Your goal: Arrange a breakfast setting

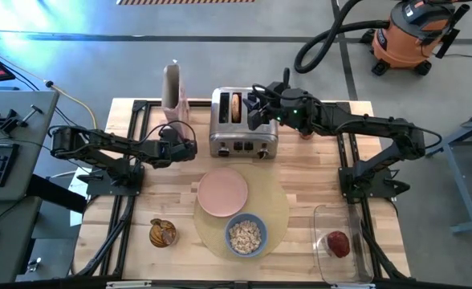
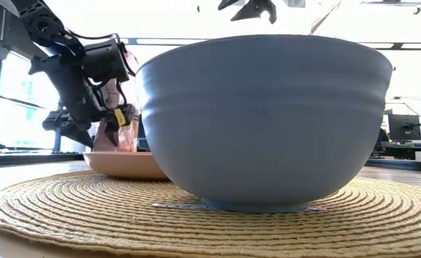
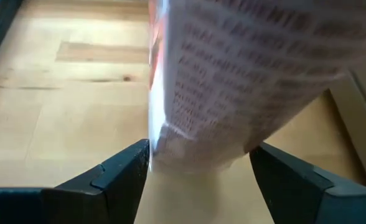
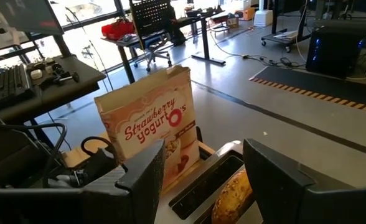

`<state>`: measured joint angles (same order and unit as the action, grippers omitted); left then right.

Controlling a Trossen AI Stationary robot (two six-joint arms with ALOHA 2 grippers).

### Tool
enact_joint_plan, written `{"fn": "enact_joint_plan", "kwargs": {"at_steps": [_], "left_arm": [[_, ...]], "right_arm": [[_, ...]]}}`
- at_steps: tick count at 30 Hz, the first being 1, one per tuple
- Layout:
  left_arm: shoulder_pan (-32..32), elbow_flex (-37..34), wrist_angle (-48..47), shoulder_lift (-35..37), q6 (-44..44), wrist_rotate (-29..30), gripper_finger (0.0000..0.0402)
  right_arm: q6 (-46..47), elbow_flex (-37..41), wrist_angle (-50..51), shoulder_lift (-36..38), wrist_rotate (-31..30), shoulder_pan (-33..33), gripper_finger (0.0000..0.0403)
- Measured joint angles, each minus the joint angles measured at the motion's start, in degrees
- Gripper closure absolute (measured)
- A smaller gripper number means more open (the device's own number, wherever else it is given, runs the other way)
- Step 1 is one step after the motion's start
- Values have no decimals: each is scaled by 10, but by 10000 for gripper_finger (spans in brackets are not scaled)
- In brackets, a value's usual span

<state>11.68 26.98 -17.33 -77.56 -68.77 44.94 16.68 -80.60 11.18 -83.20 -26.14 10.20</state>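
Observation:
The round tan placemat [image 1: 278,210] lies at the table's middle front. On it rest the pink plate [image 1: 222,193] and the blue bowl [image 1: 246,234] with cereal. The bagel half [image 1: 236,106] stands in a slot of the steel toaster [image 1: 244,136]. The red fruit [image 1: 337,243] lies in a clear tub. The pink cereal box [image 1: 172,87] stands left of the toaster. My left gripper [image 3: 198,162] is open, with a finger on either side of the box's lower part [image 3: 201,124]. My right gripper [image 4: 201,180] is open above the toaster, over the bagel half [image 4: 233,193]. My left gripper has the cereal box's lower part between its open fingers, which come slanting down from the table's left. The box's sides reach both fingertips [image 3: 142,155]. I cannot tell whether they touch it.
The orange cup [image 1: 163,233] stands at the front left. The clear tub [image 1: 340,241] sits at the front right. A thin metal strip [image 2: 182,206] shows at the bowl's foot in the low view. A vacuum cleaner [image 1: 417,36] stands on the floor beyond the table.

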Motion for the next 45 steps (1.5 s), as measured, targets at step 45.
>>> {"fn": "enact_joint_plan", "kwargs": {"at_steps": [45], "left_arm": [[-61,0,-233,263,-20,-256,135]], "right_arm": [[78,0,6,0,7,0,199]]}}
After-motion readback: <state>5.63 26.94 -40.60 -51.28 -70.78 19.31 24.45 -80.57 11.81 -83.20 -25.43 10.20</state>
